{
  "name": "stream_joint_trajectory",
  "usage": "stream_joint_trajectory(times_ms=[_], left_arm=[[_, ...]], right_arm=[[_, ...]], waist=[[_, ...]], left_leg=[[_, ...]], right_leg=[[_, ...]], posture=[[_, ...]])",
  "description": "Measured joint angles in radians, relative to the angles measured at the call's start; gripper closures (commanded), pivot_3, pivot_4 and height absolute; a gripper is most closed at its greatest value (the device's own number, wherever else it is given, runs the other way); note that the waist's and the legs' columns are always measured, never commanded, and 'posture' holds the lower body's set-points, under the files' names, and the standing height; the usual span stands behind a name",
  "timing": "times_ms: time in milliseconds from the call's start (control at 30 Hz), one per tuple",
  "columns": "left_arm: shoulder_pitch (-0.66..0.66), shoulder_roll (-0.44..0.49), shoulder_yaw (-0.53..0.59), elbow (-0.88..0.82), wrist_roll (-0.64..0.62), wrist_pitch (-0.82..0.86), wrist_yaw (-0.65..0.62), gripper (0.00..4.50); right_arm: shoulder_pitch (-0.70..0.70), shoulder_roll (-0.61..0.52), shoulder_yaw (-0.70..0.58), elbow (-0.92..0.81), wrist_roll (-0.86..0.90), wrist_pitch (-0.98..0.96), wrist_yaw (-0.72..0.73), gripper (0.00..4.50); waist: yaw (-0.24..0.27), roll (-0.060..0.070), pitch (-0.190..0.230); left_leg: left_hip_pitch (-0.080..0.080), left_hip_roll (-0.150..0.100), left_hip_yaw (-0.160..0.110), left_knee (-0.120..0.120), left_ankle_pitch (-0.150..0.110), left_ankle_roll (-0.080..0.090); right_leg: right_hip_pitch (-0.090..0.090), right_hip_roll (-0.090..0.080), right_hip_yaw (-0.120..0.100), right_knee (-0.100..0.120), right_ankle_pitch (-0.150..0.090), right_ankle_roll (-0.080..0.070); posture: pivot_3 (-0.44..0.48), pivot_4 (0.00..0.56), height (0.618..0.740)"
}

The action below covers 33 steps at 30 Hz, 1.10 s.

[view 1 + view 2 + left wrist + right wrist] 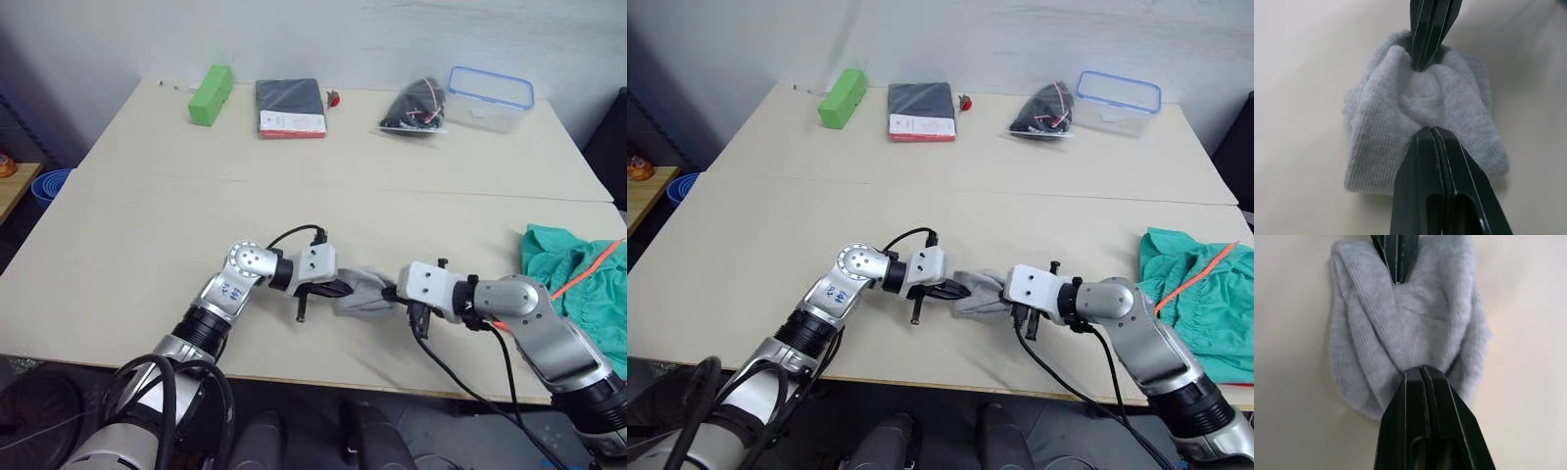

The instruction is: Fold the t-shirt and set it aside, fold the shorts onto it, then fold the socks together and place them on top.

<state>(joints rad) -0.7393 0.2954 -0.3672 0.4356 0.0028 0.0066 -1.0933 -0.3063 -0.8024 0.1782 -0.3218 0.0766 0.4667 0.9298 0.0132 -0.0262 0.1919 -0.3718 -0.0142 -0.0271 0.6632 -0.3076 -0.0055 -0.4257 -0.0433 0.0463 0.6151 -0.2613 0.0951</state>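
Table [147, 225] — pale, wide, with a seam running across its middle.

Shorts [573, 274] — teal, rumpled, orange drawstring showing; at the table's right edge, near the right arm, well apart from the socks.

Dark flat packet [290, 106] with a red-and-white lower edge — far side, between the green block and the black bag.

Clear box [490, 98] with a blue rim — far right corner, just beside the bag.

Black bag [415, 106] of cords — far side, right of centre.

Green block [211, 94] — far left.

Socks [367, 294] — light grey, bunched into one small bundle lying on the table near its front edge, between the two grippers.

Left gripper [1426, 132] — jaws pressed together, pinching the left end of the socks.

Right gripper [1420, 369] — jaws pressed together, pinching the opposite end; the two grippers point at each other across the bundle.

Small red object [334, 98] — just beside the packet; too small to identify.
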Motion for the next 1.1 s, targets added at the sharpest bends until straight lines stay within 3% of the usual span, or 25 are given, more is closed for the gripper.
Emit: stream_joint_trajectory(times_ms=[200, 400, 533, 667, 800, 900, 1100], left_arm=[[-0.005, -0.014, 0.002, 0.017, 0.005, -0.017, 0.014, 4.48], [-0.002, -0.008, 0.002, 0.007, 0.005, -0.016, 0.007, 4.48], [0.002, 0.001, 0.002, -0.003, 0.004, -0.013, 0.000, 4.48], [0.012, 0.021, 0.003, -0.032, 0.003, -0.005, -0.005, 4.48], [0.020, 0.032, 0.009, -0.038, 0.000, 0.005, -0.008, 4.48], [0.021, 0.032, 0.012, -0.044, -0.001, 0.008, -0.011, 4.50], [0.021, 0.023, 0.014, -0.050, -0.002, 0.011, -0.012, 4.50]], right_arm=[[-0.103, 0.056, -0.055, -0.079, 0.115, 0.148, -0.008, 4.50], [-0.117, 0.099, 0.127, -0.023, 0.013, 0.079, -0.042, 4.50], [-0.093, 0.084, 0.149, 0.039, -0.056, -0.023, -0.058, 4.50], [-0.019, 0.044, 0.065, 0.011, -0.016, -0.014, -0.046, 4.50], [0.024, 0.042, -0.087, -0.044, 0.138, 0.178, -0.030, 4.50], [0.027, 0.050, -0.214, -0.103, 0.291, 0.361, -0.031, 3.93], [0.032, 0.075, -0.431, -0.101, 0.598, 0.768, -0.053, 1.93]], waist=[[-0.002, 0.000, 0.000], [-0.002, 0.000, 0.000], [-0.002, 0.000, 0.000], [0.008, 0.000, 0.000], [0.009, 0.000, 0.000], [0.009, 0.000, 0.000], [0.010, 0.000, 0.000]], left_leg=[[0.000, 0.002, 0.000, 0.000, 0.000, 0.000], [-0.001, 0.000, 0.000, 0.000, 0.000, 0.000], [-0.001, -0.001, 0.002, 0.000, 0.000, 0.001], [-0.001, -0.001, 0.002, 0.000, 0.000, 0.001], [-0.001, 0.000, 0.002, 0.000, 0.000, 0.001], [-0.001, 0.001, 0.001, 0.000, 0.000, 0.001], [-0.001, 0.002, 0.001, -0.001, 0.000, 0.001]], right_leg=[[0.000, -0.002, 0.000, 0.000, 0.000, 0.000], [-0.001, -0.002, 0.000, 0.000, 0.000, 0.000], [-0.001, -0.001, 0.001, 0.000, 0.001, 0.001], [-0.001, -0.001, 0.001, -0.001, 0.001, 0.001], [-0.001, -0.003, 0.002, -0.001, 0.001, 0.001], [-0.001, -0.003, 0.002, -0.001, 0.001, 0.001], [-0.001, -0.003, 0.008, -0.001, 0.001, 0.001]], posture=[[0.000, 0.150, 0.740], [0.000, 0.150, 0.740], [0.000, 0.150, 0.740], [0.000, 0.150, 0.740], [0.000, 0.150, 0.740], [0.000, 0.150, 0.740], [0.000, 0.150, 0.740]])
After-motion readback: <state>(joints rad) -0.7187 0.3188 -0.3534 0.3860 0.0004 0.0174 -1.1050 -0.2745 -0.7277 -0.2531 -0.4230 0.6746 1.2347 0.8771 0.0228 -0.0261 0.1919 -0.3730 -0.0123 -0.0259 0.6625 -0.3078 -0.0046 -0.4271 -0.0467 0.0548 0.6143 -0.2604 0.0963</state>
